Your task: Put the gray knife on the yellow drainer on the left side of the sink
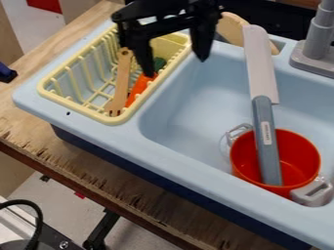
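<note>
- Gray along its handle and paler along its blade, we see the knife (266, 141) on the right side of the sink (189, 102), with its handle's end down in the red pot (301, 168) and its blade slanting up toward the back rim.
- We find the pot inside the light blue basin, near the front wall, with gray handles on two opposite sides.
- We have the black gripper (176, 65) at the top of the view, hanging down with its two fingers spread well apart and nothing between them; one finger shows in front of the drainer, the other in front of the basin's back left part.
- We see the yellow drainer (79, 108) at the left end of the sink, apart from the knife.
- Inside the drainer we make out a wooden utensil (121, 80), and just beside it an orange carrot (139, 89) with a green top.
- Behind the basin we notice a tan wooden piece (231, 28), partly hidden by the knife's blade; we cannot tell what it is.
- To the right of the blade we see the gray faucet (318, 41) on the back rim.
- Under it all we have a wooden table (98, 168), its front edge rough and chipped.
</note>
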Robot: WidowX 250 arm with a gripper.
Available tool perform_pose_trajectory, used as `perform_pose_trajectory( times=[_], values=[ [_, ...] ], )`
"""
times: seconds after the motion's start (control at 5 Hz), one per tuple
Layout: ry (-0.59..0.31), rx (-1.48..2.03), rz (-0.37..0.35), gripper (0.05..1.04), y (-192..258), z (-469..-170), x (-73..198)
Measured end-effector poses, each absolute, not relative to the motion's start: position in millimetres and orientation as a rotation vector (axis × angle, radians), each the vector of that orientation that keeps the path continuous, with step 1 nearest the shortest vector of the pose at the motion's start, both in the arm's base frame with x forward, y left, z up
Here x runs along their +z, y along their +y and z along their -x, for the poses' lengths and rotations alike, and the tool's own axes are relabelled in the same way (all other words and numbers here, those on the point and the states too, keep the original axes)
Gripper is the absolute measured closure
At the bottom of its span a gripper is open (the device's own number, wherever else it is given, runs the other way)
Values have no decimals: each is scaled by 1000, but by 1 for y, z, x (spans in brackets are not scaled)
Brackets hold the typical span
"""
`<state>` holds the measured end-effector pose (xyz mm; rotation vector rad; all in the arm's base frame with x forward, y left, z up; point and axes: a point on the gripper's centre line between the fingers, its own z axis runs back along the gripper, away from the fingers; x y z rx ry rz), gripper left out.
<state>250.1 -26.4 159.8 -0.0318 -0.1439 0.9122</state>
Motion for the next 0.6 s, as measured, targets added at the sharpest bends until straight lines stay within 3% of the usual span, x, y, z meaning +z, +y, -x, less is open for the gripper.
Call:
perform_pose_trajectory(
  times=[0.2,0.6],
  values=[
    [-147,866,67,85,-53,-250,159],
    [-168,867,71,85,-98,-264,137]
  ],
)
